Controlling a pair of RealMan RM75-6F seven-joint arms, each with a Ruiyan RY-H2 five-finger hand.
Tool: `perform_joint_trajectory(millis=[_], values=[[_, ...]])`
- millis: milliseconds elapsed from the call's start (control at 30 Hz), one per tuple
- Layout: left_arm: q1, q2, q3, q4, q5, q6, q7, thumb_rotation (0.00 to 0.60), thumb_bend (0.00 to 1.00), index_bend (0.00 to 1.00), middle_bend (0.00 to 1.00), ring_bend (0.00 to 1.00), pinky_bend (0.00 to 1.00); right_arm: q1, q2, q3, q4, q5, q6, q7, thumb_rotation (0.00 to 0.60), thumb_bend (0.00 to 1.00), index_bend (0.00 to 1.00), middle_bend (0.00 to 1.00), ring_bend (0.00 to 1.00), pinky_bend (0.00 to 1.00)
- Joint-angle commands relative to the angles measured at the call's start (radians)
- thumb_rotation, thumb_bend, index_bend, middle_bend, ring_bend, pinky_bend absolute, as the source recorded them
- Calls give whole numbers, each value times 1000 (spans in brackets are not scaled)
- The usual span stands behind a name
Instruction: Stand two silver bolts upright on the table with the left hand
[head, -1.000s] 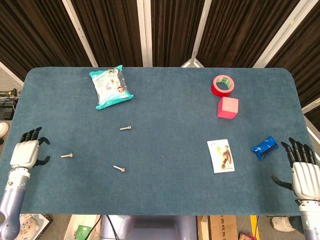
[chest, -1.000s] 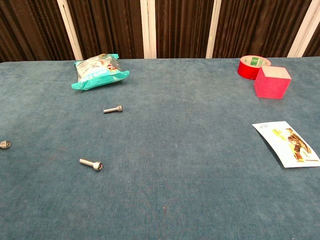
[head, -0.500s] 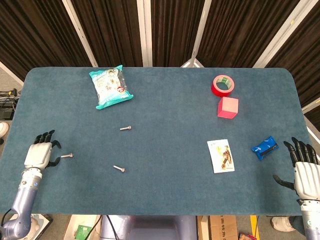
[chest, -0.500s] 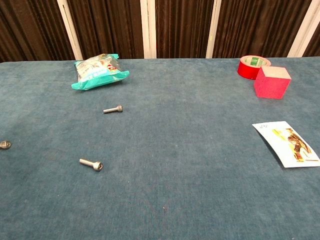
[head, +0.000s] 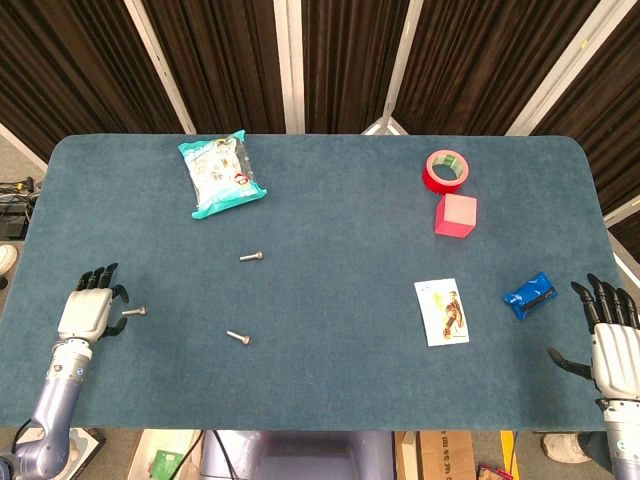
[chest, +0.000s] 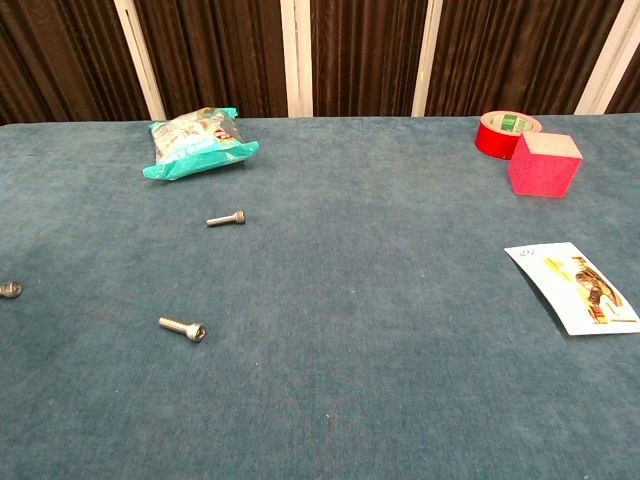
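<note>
a: how far along is it?
b: barely begun, i'd judge. going left to right, the left hand (head: 84, 314) sits at the table's (head: 330, 210) left edge, fingers spread, holding nothing, just beside the nearest bolt (head: 133, 311). that bolt lies flat, and so do the front bolt (head: 237, 337) and the far bolt (head: 251, 257). none stands upright, so both stand-ups are left to do.
a: anything in the way?
b: not near the bolts. the snack bag (head: 221, 173) lies well behind them. further right are the red tape roll (head: 446, 170), pink cube (head: 455, 215), card (head: 441, 311) and blue packet (head: 528, 294), the first two close together. the right hand (head: 611, 340) hangs off the right edge, fingers spread and empty.
</note>
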Motion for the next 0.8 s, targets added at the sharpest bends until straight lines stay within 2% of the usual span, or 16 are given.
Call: perform_joint_trajectory(millis=[33,800], values=[[-1,-4,3,9,2,3,8,600,494,462,0,0,0,0,0,0,0,0,0,0,600,5,134,40,15,0],[-5,-24,16,33,3,4,23,600,494,493,0,0,0,2,-5,3,-5,16,-14,-2,600,6,134,40,15,0]])
